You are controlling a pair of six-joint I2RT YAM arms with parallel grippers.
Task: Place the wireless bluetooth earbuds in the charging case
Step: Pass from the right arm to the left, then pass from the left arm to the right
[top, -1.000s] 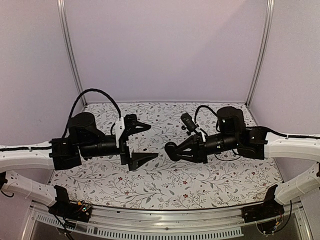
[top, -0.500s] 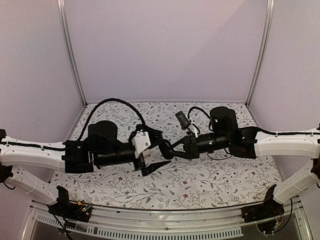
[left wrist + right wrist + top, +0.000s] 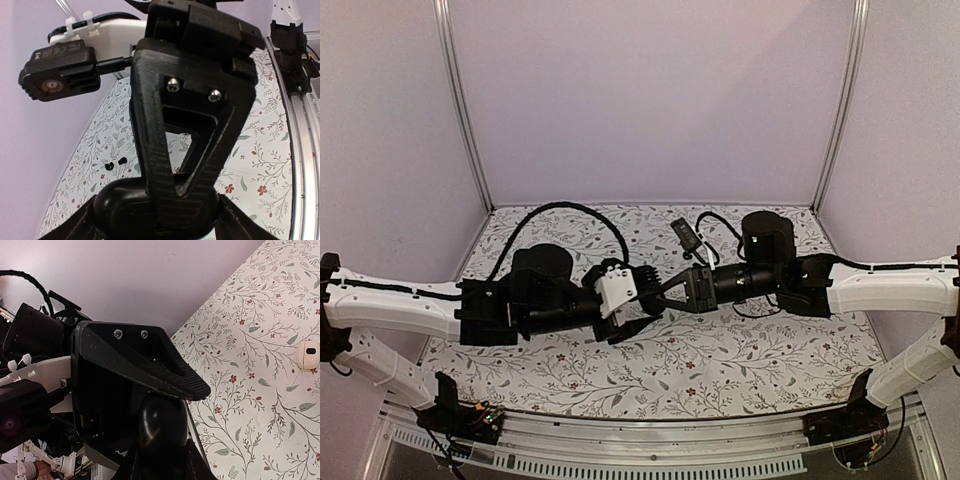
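The two arms meet above the middle of the flower-patterned counter (image 3: 720,360). The right claw (image 3: 662,293) is closed narrow on the black oval charging case (image 3: 160,427) and holds it in the air, with the rounded end toward the other arm. I judge that it is held like this so that the second arm can work on it from the opposite side. If it lay flat on the counter, such a smooth small shell would probably slide away under a push.

The left claw (image 3: 642,305) stands directly against the case. In the left wrist view its two fingers (image 3: 80,227) are wide apart, one on each side of the case, but I cannot tell if they press it or only surround it. Probably the aim is to grip the lid and open it, or to take the case over. The pictures do not show whether the lid is open.

The two tiny black rounded earbuds (image 3: 108,165) are not in the case. They lie on the counter, close beside each other, beyond the claws, and nothing touches them. So the insertion itself is not yet begun. A small white rounded object (image 3: 310,355) also lies on the counter, well apart from the claws.
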